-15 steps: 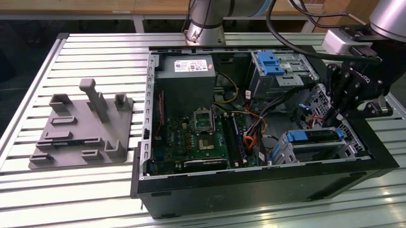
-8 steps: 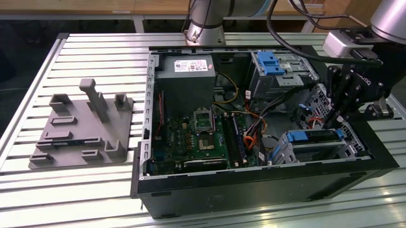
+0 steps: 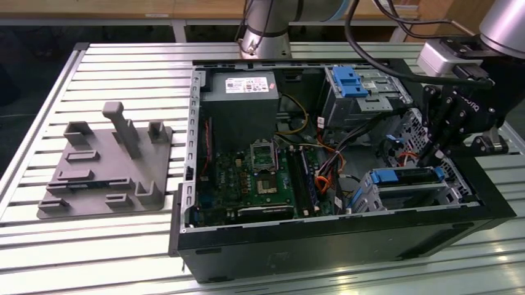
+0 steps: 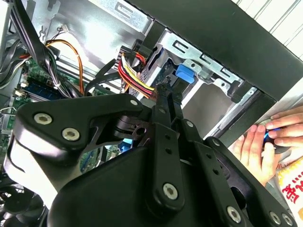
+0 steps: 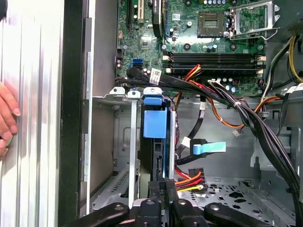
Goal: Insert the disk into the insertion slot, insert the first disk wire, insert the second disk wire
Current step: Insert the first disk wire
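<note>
Judging by the disk point(image 5: 155, 124) already seated in the insertion slot point(image 5: 122, 139), the first disk wire point(image 5: 189, 180) is taken to be in hand, held close beside the closed gripper point(image 5: 165, 187), with careful plug alignment called for.

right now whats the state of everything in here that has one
disk, seated in the insertion slot
insertion slot, filled by the disk
gripper, shut, tips beside the red and yellow wires
red and yellow wires, next to the disk, plugged in or not cannot tell
computer case, side panel off
cpu socket, bare, no cooler
person's hand, resting outside the case
</note>
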Controlling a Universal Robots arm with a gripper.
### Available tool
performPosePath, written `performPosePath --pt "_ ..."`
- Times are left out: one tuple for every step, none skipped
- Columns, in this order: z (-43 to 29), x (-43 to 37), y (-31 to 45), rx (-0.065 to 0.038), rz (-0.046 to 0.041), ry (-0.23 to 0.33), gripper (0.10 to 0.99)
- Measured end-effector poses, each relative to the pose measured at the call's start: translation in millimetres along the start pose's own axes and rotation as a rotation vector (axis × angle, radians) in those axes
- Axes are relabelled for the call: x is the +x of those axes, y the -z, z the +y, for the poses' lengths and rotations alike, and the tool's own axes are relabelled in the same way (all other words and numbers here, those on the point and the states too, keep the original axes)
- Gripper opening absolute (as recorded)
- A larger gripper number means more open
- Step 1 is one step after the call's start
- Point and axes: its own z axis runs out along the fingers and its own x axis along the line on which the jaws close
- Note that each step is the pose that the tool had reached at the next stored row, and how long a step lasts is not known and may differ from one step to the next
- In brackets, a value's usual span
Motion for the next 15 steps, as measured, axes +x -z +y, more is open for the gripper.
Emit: performPosePath --pt "0.0 0.5 0.0 0.000 -0.0056 0.000 0.165" --pt "0.0 1.2 -0.1 0.000 -0.0123 0.000 0.165" --pt "0.0 2.1 -0.2 0.000 -0.0189 0.000 0.165" --pt "0.0 2.9 -0.2 0.000 -0.0259 0.000 0.165" --pt "0.1 3.6 -0.3 0.000 -0.0300 0.000 0.165" --pt "0.0 3.6 -0.4 0.000 -0.0304 0.000 0.165" --pt "0.0 3.6 -0.4 0.000 -0.0305 0.000 0.165" --pt "0.0 3.6 -0.4 0.000 -0.0305 0.000 0.165" --pt "0.0 3.6 -0.4 0.000 -0.0305 0.000 0.165" --pt "0.0 3.6 -0.4 0.000 -0.0305 0.000 0.165" --pt "0.0 3.6 -0.4 0.000 -0.0305 0.000 0.165" --pt "0.0 3.7 -0.5 0.000 -0.0306 0.000 0.165" --pt "0.0 3.8 -0.6 0.000 -0.0306 0.000 0.165" --pt "0.0 4.0 -0.7 0.000 -0.0306 0.000 0.165" --pt "0.0 4.2 -0.8 0.000 -0.0306 0.000 0.165"
